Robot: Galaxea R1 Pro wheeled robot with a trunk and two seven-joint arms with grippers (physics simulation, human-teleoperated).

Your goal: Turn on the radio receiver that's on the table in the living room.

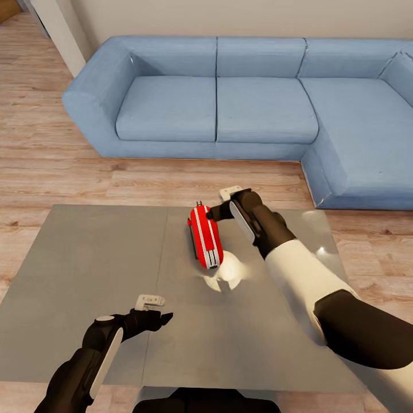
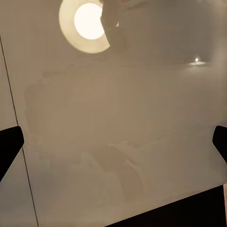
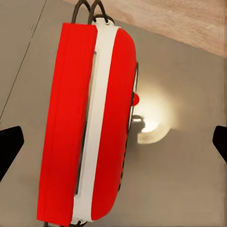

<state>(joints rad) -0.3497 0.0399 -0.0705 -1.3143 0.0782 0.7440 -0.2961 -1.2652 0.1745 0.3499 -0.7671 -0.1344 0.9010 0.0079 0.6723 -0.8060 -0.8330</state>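
Left tool [image 1: 163, 317] wide open over table [image 1: 86, 275]; right tool [image 1: 212, 213] open beside radio receiver [image 1: 205, 236].

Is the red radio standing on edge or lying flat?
On edge: the flat red rounded-rectangle radio shows its white-striped narrow edge upward on the glossy grey table.

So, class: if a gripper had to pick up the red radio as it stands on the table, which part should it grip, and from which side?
Probably from above, closing across the narrow white-striped edge. The radio stands on edge on the table, so its broad red faces point sideways and give flat, parallel surfaces for the fingers. The right gripper is already beside its far end. Avoid the thin wire stand at that end.
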